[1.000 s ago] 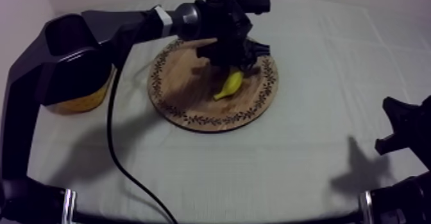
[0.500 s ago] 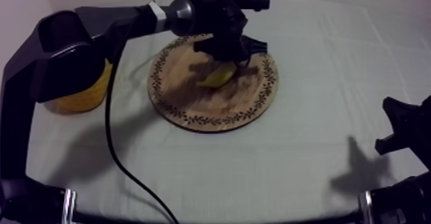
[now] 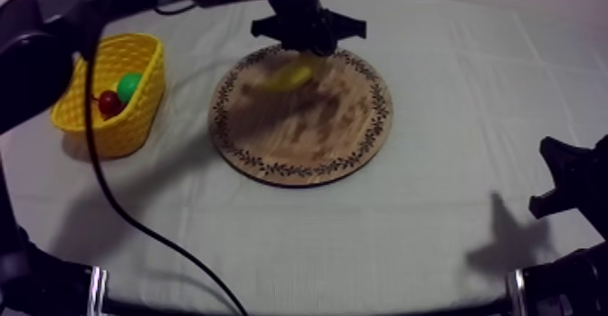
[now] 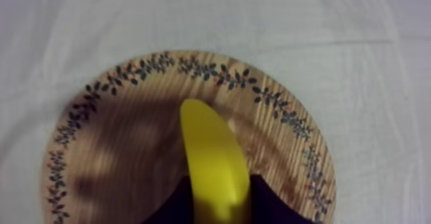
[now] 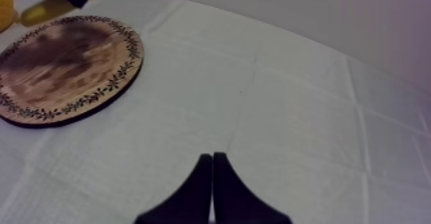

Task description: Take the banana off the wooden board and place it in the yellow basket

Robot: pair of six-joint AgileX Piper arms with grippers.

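**Banana pinched in the left gripper (image 3: 304,46), over the far rim of the board (image 3: 308,129)**

The left gripper's black fingers clamp one end of the banana (image 4: 211,153), so its smooth, glossy yellow curve juts out over the round, flat wooden board with its grain and leafy printed rim. The banana seems to hang clear of the wood, though blur there makes the gap hard to judge. An end grip probably leaves the tip free to enter the yellow basket (image 3: 90,120) first. The basket stands left of the board, well apart, and its openwork walls hold a small red fruit (image 3: 110,103) and a green fruit (image 3: 129,86). Right of the board, the right gripper (image 5: 212,175) rests over the creased cloth (image 3: 407,229), fingers pressed together on nothing.
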